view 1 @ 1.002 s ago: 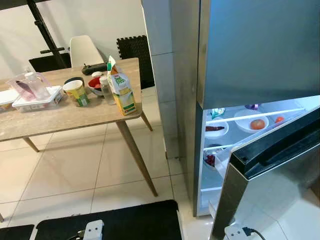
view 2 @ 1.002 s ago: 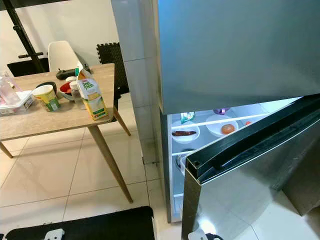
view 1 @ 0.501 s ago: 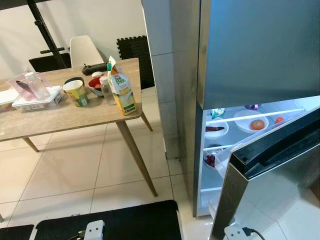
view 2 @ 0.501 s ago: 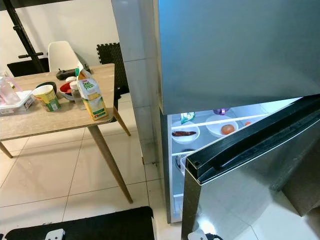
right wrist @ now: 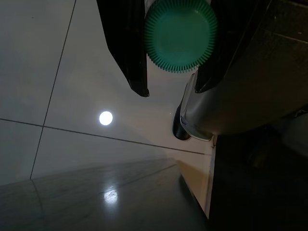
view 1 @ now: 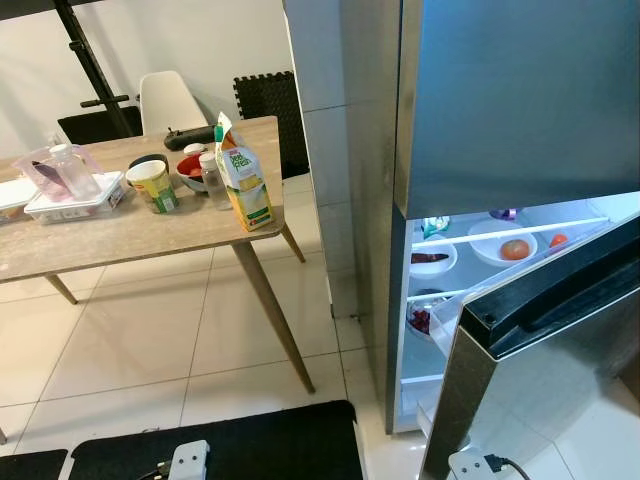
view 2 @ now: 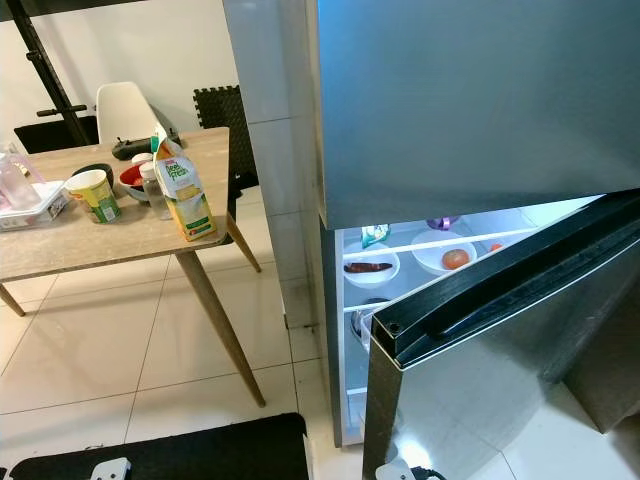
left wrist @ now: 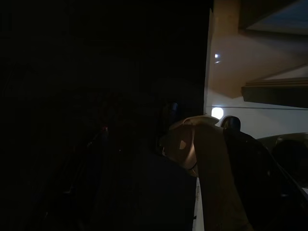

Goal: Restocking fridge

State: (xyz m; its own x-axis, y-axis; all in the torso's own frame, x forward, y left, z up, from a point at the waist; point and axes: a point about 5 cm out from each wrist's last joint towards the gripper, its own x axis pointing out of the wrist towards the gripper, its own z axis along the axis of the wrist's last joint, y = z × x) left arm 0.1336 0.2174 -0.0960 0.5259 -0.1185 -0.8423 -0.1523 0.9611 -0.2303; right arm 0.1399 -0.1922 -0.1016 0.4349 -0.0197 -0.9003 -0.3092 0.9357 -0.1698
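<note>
**Green-capped bottle held low, open fridge to the right**

The right tool [right wrist: 171, 89] pinches a bottle with a ribbed green round cap [right wrist: 180, 34], hanging over pale floor tiles. The silver fridge's lit lower compartment [view 1: 500, 270] lies at centre right of the head view, behind its half-open dark door [view 1: 545, 330]. The left tool's state cannot be told. The wooden desk [view 1: 130, 235] stands upper left.

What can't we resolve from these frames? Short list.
- Right gripper: in the right wrist view, the fingers flank a green ribbed cap; the body beneath it is hidden behind the cap.
- Left wrist view: mostly black with shade; a tan object sits near the fingers, identity and grip unclear.
- Fridge: the open lower door hides the lower shelves in both eye views.
- Juice carton: label too small to read.
</note>
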